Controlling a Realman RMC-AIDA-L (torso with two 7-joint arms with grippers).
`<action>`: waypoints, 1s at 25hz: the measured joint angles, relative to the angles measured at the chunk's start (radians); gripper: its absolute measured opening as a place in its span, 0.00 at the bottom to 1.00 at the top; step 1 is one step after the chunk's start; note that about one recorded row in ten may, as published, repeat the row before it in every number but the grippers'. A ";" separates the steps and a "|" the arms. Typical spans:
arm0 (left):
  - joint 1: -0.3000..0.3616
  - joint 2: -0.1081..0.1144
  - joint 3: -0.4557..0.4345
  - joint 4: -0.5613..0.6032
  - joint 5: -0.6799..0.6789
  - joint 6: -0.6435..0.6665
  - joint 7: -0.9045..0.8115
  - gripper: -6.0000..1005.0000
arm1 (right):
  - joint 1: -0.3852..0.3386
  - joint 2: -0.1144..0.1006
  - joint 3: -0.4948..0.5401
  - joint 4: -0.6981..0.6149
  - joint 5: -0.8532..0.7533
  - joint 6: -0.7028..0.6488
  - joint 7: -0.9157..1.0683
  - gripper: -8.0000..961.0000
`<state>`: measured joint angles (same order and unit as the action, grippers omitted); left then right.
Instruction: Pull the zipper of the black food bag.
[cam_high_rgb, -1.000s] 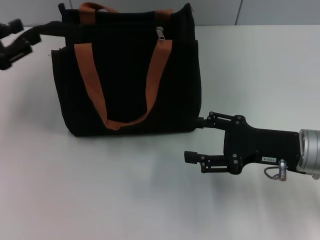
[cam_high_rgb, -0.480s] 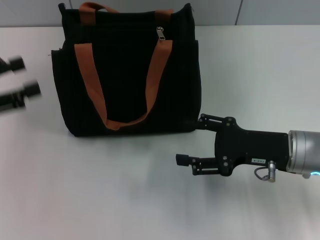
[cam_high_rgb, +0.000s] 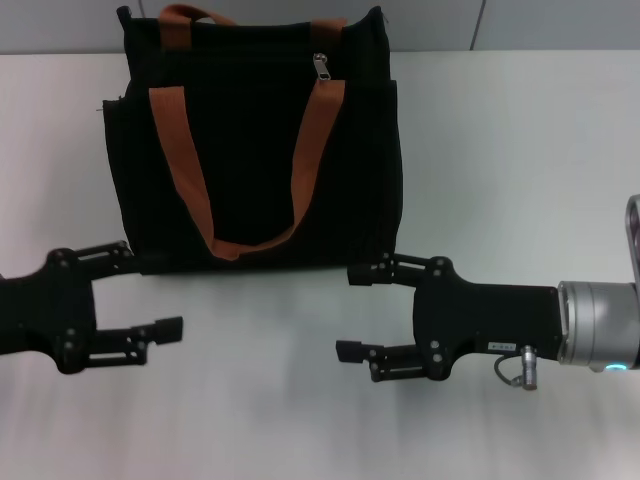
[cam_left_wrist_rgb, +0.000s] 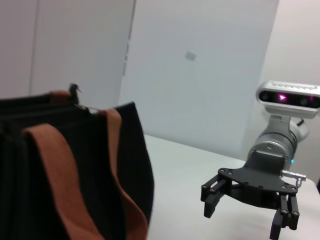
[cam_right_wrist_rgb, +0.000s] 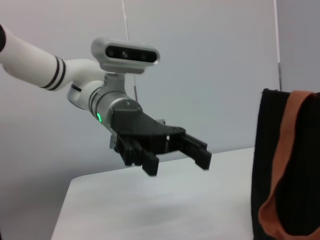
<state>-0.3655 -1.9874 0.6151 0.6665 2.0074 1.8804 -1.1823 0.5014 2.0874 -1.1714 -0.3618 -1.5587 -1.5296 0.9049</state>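
The black food bag (cam_high_rgb: 255, 150) stands upright at the back of the white table, with orange-brown straps (cam_high_rgb: 188, 190) hanging down its front. The zipper's silver pull (cam_high_rgb: 320, 66) hangs at the bag's top edge, right of the middle. My left gripper (cam_high_rgb: 150, 290) is open and empty, low in front of the bag's left bottom corner. My right gripper (cam_high_rgb: 350, 311) is open and empty, in front of the bag's right bottom corner. The left wrist view shows the bag (cam_left_wrist_rgb: 75, 175) and the right gripper (cam_left_wrist_rgb: 245, 215). The right wrist view shows the left gripper (cam_right_wrist_rgb: 177, 160) and the bag's edge (cam_right_wrist_rgb: 295, 165).
The white table (cam_high_rgb: 520, 150) spreads to the right of the bag and in front of it between the two grippers. A grey wall (cam_high_rgb: 560, 22) runs behind the table's far edge.
My left gripper has come from the far left, near the bag's top, down to the table in front of the bag's left corner. My right gripper has shifted left. The bag has not moved.
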 joint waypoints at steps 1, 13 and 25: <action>-0.001 -0.004 0.000 -0.002 0.006 0.000 0.001 0.80 | 0.001 0.001 -0.007 0.000 0.001 0.000 0.000 0.86; -0.003 -0.004 0.000 -0.044 0.017 0.006 0.025 0.80 | 0.021 0.000 -0.021 0.015 0.003 0.004 -0.004 0.86; 0.001 -0.006 0.000 -0.045 0.019 0.002 0.040 0.80 | 0.040 0.000 -0.017 0.015 0.003 0.008 -0.005 0.86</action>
<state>-0.3650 -1.9932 0.6151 0.6212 2.0263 1.8820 -1.1425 0.5417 2.0876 -1.1881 -0.3466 -1.5553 -1.5216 0.9003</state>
